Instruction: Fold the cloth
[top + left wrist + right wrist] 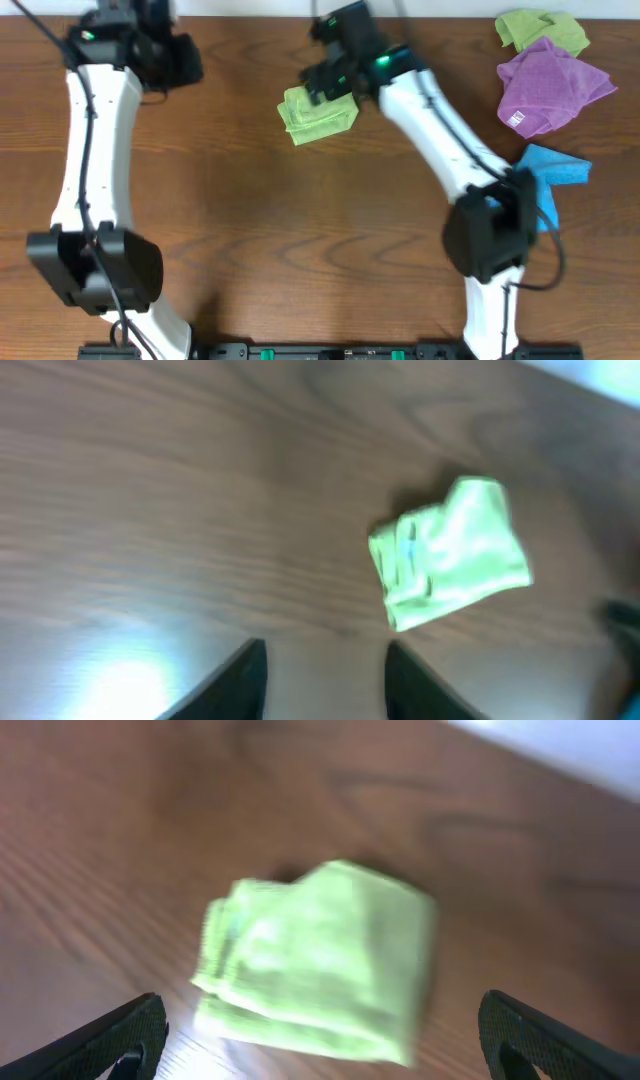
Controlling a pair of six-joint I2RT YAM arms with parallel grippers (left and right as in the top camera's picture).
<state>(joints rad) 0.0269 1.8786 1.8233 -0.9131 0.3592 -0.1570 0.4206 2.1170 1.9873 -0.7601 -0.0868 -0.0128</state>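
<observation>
The cloth is a lime-green towel lying folded into a small thick bundle on the wooden table, at the upper middle. My right gripper hovers just above its far edge, open wide and empty; in the right wrist view the cloth lies between and ahead of the spread fingers. My left gripper is at the far left back, open and empty; its wrist view shows the cloth well ahead and to the right of its fingers.
A second green cloth, a purple cloth and a blue cloth lie at the right side of the table. The table's far edge runs close behind both grippers.
</observation>
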